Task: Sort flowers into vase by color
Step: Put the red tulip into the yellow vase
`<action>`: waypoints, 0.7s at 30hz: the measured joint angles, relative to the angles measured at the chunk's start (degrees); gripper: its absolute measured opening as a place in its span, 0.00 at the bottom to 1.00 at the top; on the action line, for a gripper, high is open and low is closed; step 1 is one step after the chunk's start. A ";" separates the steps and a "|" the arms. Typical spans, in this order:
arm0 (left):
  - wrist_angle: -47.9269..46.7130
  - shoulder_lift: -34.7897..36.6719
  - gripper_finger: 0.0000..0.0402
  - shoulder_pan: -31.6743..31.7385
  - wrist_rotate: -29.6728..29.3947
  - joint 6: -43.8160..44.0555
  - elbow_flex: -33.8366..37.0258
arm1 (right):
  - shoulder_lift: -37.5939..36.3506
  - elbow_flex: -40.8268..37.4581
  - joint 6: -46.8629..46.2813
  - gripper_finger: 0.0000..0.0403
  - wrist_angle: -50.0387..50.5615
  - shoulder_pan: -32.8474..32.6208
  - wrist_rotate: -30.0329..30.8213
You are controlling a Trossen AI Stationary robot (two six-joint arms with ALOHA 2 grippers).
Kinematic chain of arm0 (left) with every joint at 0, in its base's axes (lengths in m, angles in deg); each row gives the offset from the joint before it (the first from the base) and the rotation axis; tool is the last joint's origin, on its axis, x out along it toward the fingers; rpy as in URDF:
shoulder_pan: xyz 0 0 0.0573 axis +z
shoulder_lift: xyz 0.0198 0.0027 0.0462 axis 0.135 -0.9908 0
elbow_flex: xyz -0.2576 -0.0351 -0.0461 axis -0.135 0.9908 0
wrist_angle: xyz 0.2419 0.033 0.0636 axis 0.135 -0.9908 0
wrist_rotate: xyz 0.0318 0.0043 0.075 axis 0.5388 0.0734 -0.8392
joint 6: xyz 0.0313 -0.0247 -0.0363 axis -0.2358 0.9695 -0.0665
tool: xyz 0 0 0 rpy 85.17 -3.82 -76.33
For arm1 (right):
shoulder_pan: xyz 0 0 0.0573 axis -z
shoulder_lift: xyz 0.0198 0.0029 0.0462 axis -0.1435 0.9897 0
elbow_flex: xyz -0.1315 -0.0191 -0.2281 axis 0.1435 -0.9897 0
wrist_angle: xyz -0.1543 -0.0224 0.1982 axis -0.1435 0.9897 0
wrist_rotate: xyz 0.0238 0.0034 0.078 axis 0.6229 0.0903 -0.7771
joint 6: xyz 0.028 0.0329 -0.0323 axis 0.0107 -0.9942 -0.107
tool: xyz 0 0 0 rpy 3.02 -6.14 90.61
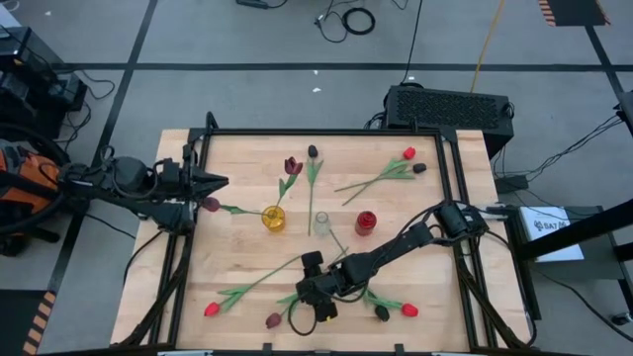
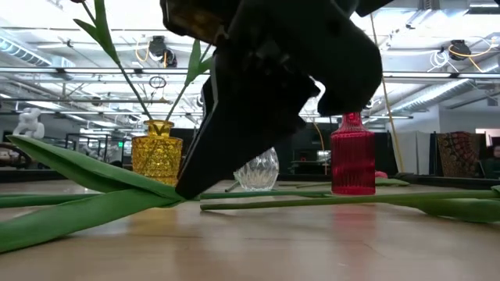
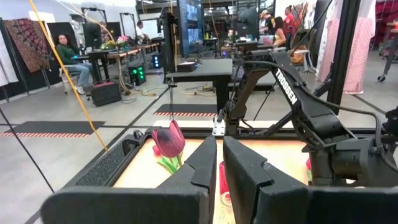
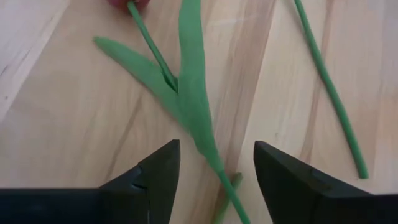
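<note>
Red, maroon and near-black tulips lie scattered on the wooden table (image 1: 247,158). A yellow vase (image 1: 273,218), a clear vase (image 1: 321,222) and a red vase (image 1: 366,222) stand in a row mid-table. Two maroon tulips (image 1: 293,166) (image 1: 211,205) stick into the yellow vase. My right gripper (image 4: 216,155) is open and low near the front edge. Its fingers stand on either side of the stem (image 4: 205,140) of a lying maroon tulip (image 1: 211,310), without touching it. My left gripper (image 3: 219,168) hovers shut at the table's left edge, beside the leaning maroon head (image 3: 169,142).
A near-black tulip (image 1: 313,151) lies behind the vases. A red one (image 1: 409,153) and a dark one (image 1: 419,168) lie at the far right. A maroon (image 1: 273,320), a dark (image 1: 382,312) and a red tulip (image 1: 408,311) lie near the front edge. A second stem (image 4: 329,93) runs beside my right gripper.
</note>
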 joint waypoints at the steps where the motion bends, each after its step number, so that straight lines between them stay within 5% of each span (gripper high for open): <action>1: -0.06 0.00 0.08 0.00 0.00 0.00 0.00 | 0.00 0.00 0.08 0.47 -0.01 0.02 -0.01; 15: -0.36 -0.02 0.08 0.00 0.00 -0.02 0.00 | 2.45 0.15 0.28 0.30 -0.61 -0.13 -0.15; 21: -0.55 -0.33 0.08 0.00 0.00 -0.02 0.00 | 2.32 0.10 0.89 0.13 -0.50 -0.22 -0.42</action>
